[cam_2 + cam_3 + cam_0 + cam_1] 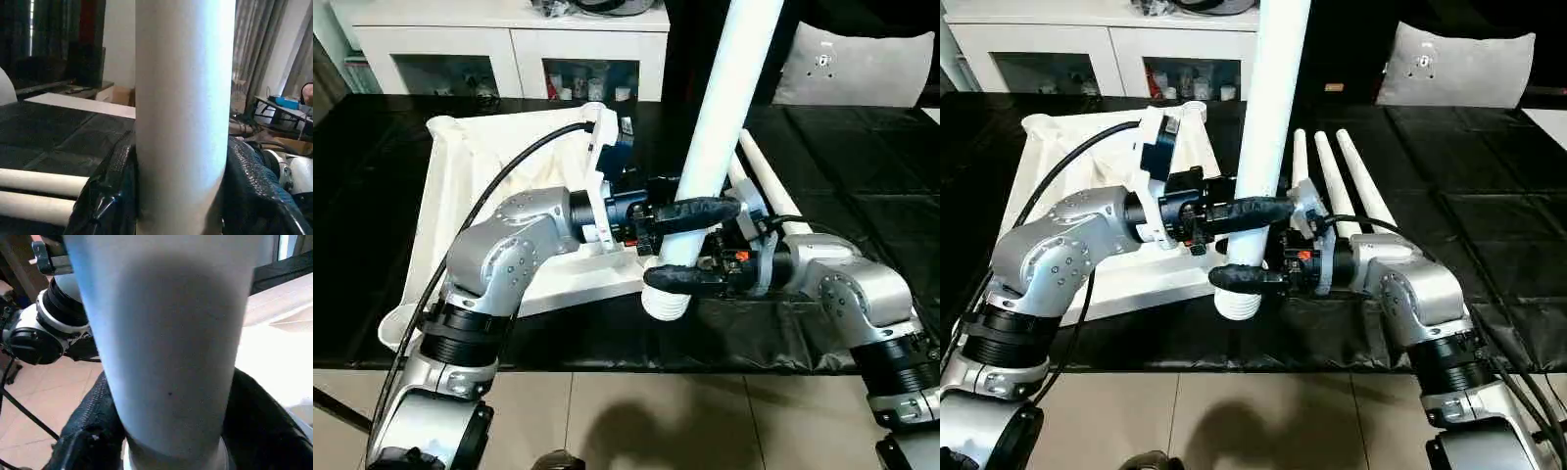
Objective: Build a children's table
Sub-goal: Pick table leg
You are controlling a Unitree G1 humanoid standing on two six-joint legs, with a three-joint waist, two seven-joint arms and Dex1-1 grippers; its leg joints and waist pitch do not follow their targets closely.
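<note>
A: What do the end effectors have?

B: The left end effector [690,217] is clamped around the upright leg [720,137], one black finger wrapped across its front. Just below, at six o'clock, the right end effector [690,281] has its fingers around the leg's ribbed lower end; whether that grip is tight I cannot tell.

A: Why two grips?

B: Probably one steadies while the other turns or steers the threaded end toward a socket.

A: And the rest?

B: The tabletop [1126,279] lies underside up at nine o'clock on the black bench [1489,196]; three spare legs [1342,181] wait at one o'clock.
</note>
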